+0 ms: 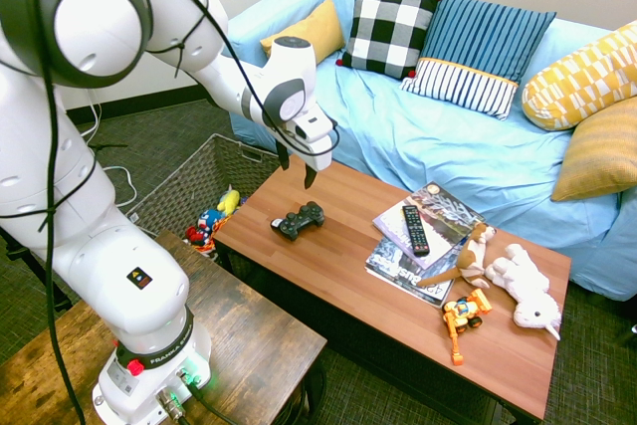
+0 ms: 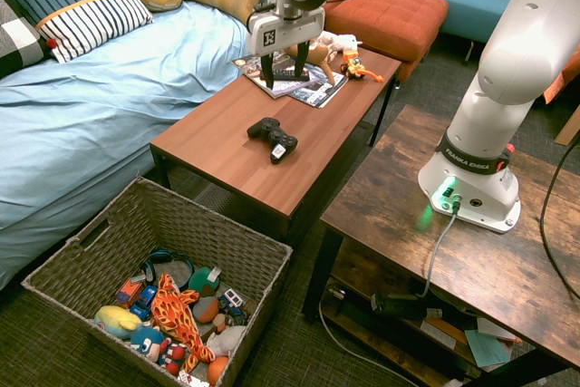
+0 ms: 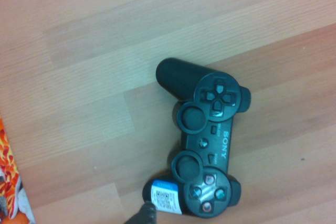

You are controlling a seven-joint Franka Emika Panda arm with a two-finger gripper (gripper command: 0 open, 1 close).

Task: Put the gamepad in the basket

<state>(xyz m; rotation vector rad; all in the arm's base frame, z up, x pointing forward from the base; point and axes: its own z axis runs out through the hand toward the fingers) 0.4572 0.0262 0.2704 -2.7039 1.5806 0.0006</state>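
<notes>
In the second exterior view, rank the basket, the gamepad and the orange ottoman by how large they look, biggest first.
1. Basket
2. Orange ottoman
3. Gamepad
</notes>
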